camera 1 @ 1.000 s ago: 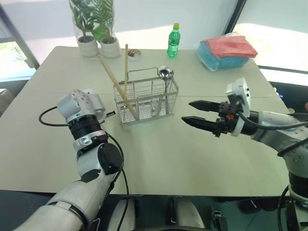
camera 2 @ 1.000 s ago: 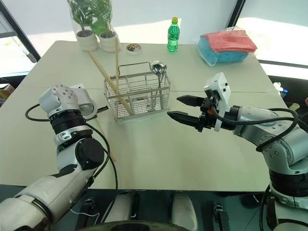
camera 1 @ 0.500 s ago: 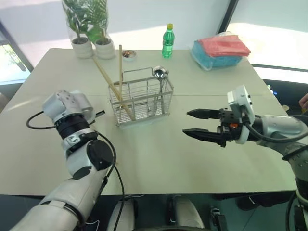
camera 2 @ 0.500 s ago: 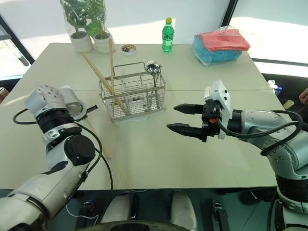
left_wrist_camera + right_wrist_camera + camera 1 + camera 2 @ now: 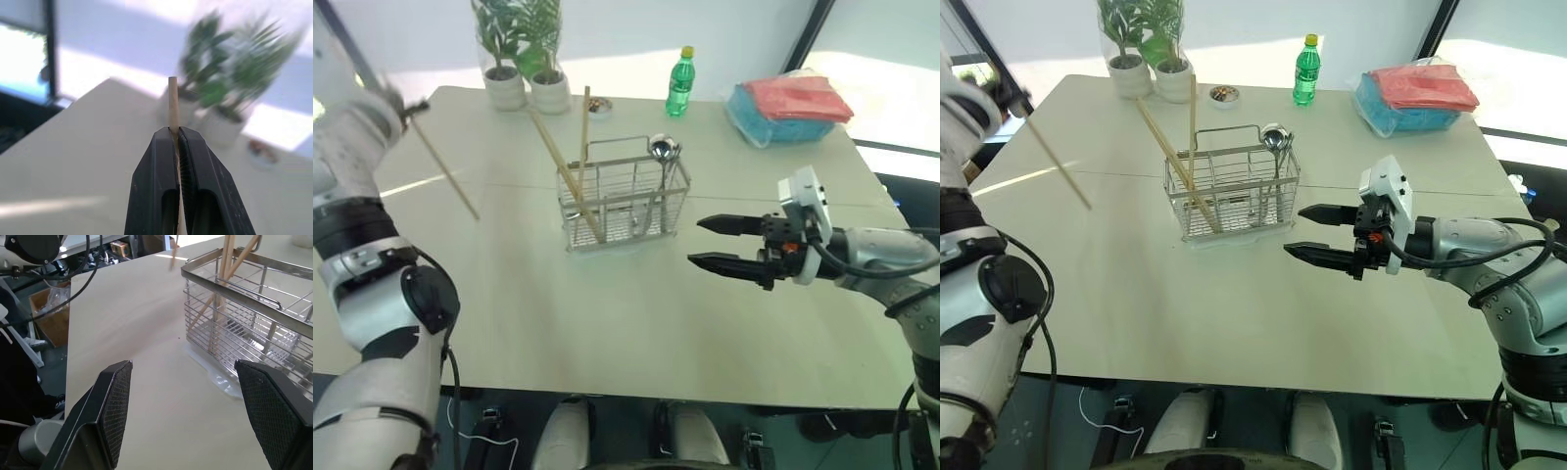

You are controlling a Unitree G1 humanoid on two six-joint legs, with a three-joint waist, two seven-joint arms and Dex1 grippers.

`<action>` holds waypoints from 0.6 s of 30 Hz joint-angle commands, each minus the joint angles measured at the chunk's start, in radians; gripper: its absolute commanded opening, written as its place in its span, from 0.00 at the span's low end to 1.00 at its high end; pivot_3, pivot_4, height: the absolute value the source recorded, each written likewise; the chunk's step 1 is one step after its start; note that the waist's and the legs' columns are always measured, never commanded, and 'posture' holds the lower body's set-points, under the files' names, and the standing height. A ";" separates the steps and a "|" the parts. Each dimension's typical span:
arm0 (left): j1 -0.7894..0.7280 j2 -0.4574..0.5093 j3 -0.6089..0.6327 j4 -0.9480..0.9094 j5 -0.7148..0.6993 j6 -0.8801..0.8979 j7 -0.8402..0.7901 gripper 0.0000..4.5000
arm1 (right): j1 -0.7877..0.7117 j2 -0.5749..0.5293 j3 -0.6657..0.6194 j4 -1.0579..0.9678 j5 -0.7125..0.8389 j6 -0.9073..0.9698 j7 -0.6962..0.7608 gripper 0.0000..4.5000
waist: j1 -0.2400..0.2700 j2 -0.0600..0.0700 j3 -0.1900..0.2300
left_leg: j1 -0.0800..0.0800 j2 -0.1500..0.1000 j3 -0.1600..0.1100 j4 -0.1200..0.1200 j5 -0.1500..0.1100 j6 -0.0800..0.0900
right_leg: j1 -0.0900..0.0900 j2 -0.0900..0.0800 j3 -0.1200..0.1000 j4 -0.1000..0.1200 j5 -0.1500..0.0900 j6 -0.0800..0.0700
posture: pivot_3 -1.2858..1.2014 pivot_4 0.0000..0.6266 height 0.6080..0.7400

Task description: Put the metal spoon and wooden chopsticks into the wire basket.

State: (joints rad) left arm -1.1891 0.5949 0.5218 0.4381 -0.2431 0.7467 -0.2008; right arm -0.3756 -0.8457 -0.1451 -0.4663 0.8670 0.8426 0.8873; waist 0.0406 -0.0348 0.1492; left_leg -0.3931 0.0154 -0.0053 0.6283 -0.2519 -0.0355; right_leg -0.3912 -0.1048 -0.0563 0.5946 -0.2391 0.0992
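Wire basket [image 5: 622, 201] mid-table [image 5: 607, 304]; two chopsticks [image 5: 570, 162], spoon [image 5: 661, 157] in it; bottle [image 5: 679, 82], plants [image 5: 524, 49] behind.

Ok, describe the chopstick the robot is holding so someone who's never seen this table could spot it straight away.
Start at the wire basket in the middle of the pale table, then look far to the robot's left. There the left gripper is shut on one wooden chopstick, which slants in the air above the table. The other chopsticks stand in the basket.
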 commanded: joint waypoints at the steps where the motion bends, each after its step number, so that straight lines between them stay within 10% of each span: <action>1: -0.097 0.045 -0.066 -0.040 -0.043 -0.152 -0.137 0.01 | -0.022 0.003 -0.014 -0.006 -0.001 -0.013 -0.011 0.77 | -0.003 0.000 0.000 | 0.000 0.000 0.000 0.000 0.000 0.000 | 0.000 0.000 0.000 0.000 0.000 0.000 | 0.52 0.24 0.83; 11: -0.337 0.055 -0.158 0.018 -0.161 -0.240 -0.389 0.01 | 0.006 0.005 -0.038 -0.022 0.004 -0.016 -0.056 0.77 | -0.006 0.001 0.002 | 0.002 0.001 0.000 0.000 0.000 0.001 | 0.001 0.002 0.000 0.002 0.000 0.001 | 0.52 0.24 0.83; 18: -0.228 -0.073 -0.191 -0.096 -0.257 -0.118 -0.388 0.01 | 0.034 0.018 -0.061 -0.052 0.018 -0.012 -0.106 0.77 | -0.004 0.001 0.002 | 0.002 0.001 0.000 0.002 0.000 0.002 | 0.002 0.002 0.000 0.003 0.000 0.001 | 0.52 0.24 0.83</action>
State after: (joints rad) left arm -1.4323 0.5312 0.3358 0.4015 -0.4684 0.6060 -0.5953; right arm -0.3439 -0.8313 -0.1681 -0.4849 0.8694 0.8426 0.7907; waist 0.0367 -0.0338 0.1508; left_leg -0.3915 0.0164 -0.0055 0.6303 -0.2523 -0.0335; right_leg -0.3896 -0.1029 -0.0562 0.5975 -0.2392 0.1001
